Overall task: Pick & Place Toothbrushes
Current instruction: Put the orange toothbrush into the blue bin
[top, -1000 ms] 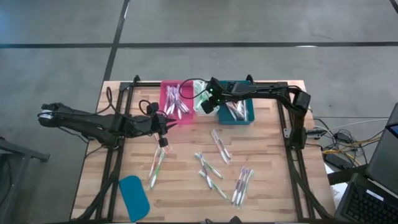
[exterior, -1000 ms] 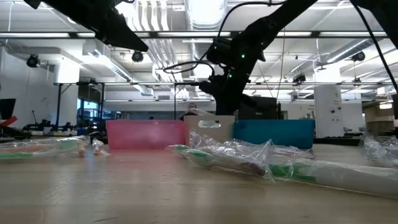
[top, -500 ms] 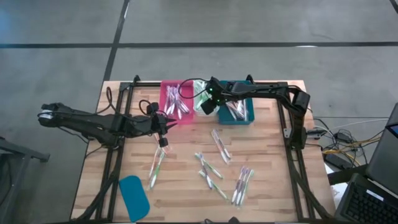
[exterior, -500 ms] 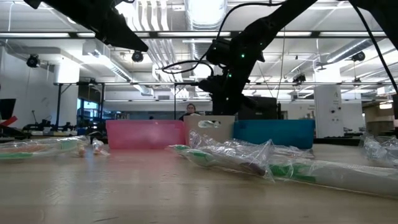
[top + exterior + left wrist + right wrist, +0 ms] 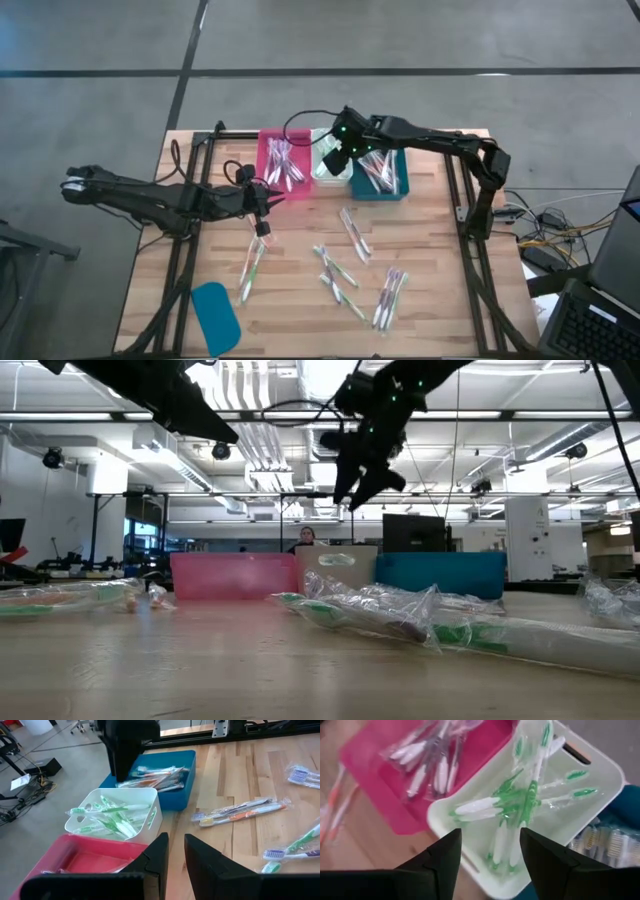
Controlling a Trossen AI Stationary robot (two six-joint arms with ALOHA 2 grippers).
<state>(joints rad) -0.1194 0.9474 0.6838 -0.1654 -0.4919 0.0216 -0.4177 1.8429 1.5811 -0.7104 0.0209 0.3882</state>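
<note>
Green toothbrushes (image 5: 520,805) are piled in the white bin (image 5: 600,785), pink ones in the pink bin (image 5: 280,165), orange ones in the blue bin (image 5: 187,762); more wrapped ones (image 5: 355,232) are scattered on the desk (image 5: 440,260). The right pincer (image 5: 487,852) is held above the white bin, fingers spread, nothing gripped. The left pincer (image 5: 173,855) is parked near the pink bin, fingers narrowly parted, nothing seen between them.
</note>
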